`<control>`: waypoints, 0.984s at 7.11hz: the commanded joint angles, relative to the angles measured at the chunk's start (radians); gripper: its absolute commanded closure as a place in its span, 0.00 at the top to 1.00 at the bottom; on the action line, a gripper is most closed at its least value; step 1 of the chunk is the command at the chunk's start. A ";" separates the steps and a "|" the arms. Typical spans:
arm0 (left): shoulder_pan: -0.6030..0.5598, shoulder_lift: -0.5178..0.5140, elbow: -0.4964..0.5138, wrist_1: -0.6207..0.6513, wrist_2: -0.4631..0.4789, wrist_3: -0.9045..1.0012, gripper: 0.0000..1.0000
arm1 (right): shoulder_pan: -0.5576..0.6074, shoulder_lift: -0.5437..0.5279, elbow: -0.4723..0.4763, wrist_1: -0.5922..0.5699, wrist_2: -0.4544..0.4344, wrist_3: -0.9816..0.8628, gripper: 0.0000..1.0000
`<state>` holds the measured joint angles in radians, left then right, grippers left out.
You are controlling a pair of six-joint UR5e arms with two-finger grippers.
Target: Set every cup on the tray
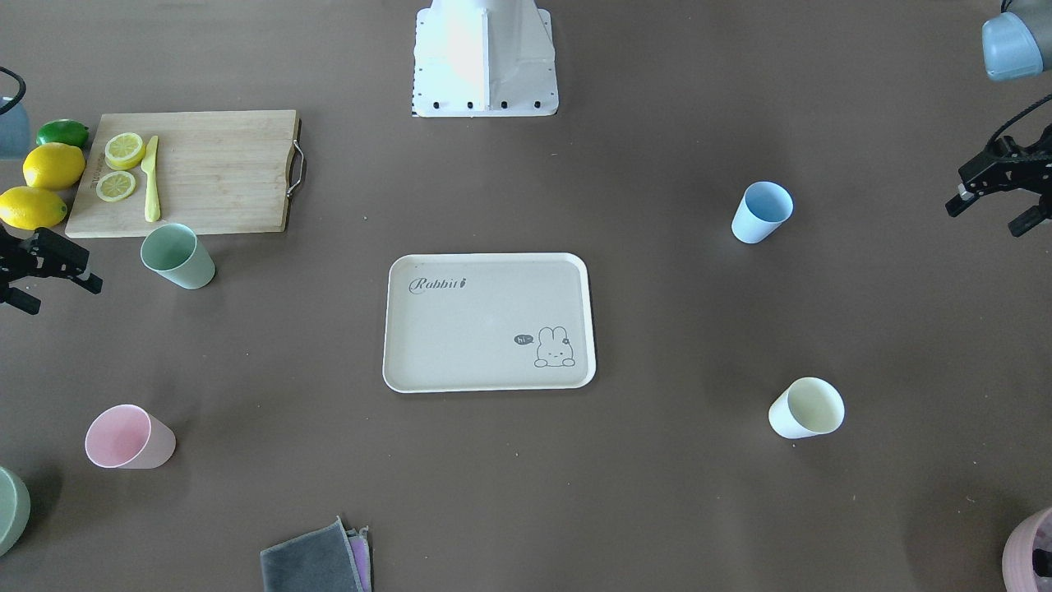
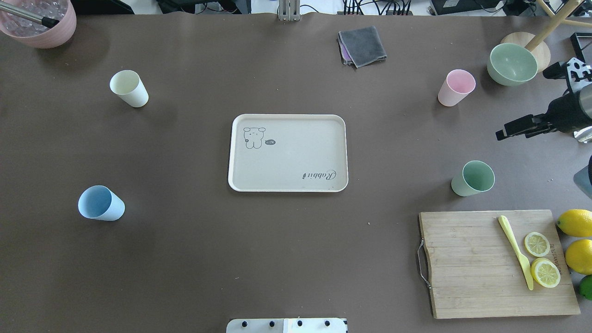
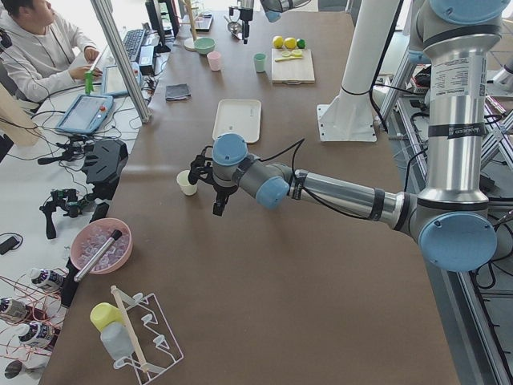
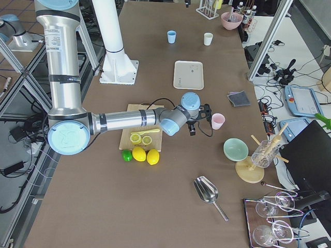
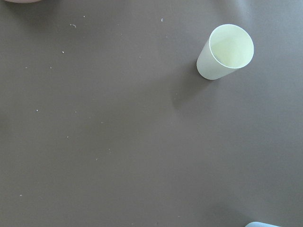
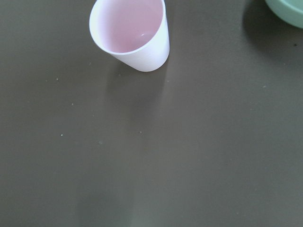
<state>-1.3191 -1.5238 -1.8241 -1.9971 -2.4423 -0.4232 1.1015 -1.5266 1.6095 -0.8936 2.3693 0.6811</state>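
The cream tray (image 1: 485, 329) lies empty mid-table, also in the overhead view (image 2: 286, 157). Four cups stand upright on the table around it: pale green (image 1: 177, 256) (image 2: 472, 178), light blue (image 1: 762, 212) (image 2: 100, 203), pink (image 1: 129, 437) (image 2: 456, 88) (image 6: 130, 33) and cream-yellow (image 1: 806, 408) (image 2: 129, 88) (image 5: 225, 52). My left gripper (image 1: 986, 216) hovers open and empty beyond the blue and cream cups. My right gripper (image 1: 62, 296) (image 2: 502, 134) is open and empty, between the green and pink cups at the table's edge.
A wooden cutting board (image 2: 467, 263) with lemon slices and a yellow knife (image 2: 515, 252) sits near the green cup, with lemons (image 2: 576, 223) beside it. A green bowl (image 2: 512, 64), a pink ice bowl (image 2: 41, 23) and a grey cloth (image 2: 362, 45) lie along the far edge.
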 commanded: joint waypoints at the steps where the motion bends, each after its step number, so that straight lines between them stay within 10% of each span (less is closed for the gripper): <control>1: 0.023 -0.006 0.003 -0.029 0.008 -0.058 0.98 | -0.060 -0.007 0.007 0.001 -0.013 0.020 0.98; 5: 0.026 -0.004 -0.001 -0.031 0.006 -0.060 0.98 | -0.113 -0.059 0.065 0.001 -0.005 0.021 0.89; 7: 0.024 -0.004 0.000 -0.031 0.008 -0.060 0.98 | -0.143 -0.072 0.076 -0.001 -0.007 0.021 0.62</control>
<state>-1.2938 -1.5279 -1.8243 -2.0281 -2.4356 -0.4832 0.9774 -1.5889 1.6766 -0.8931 2.3636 0.7025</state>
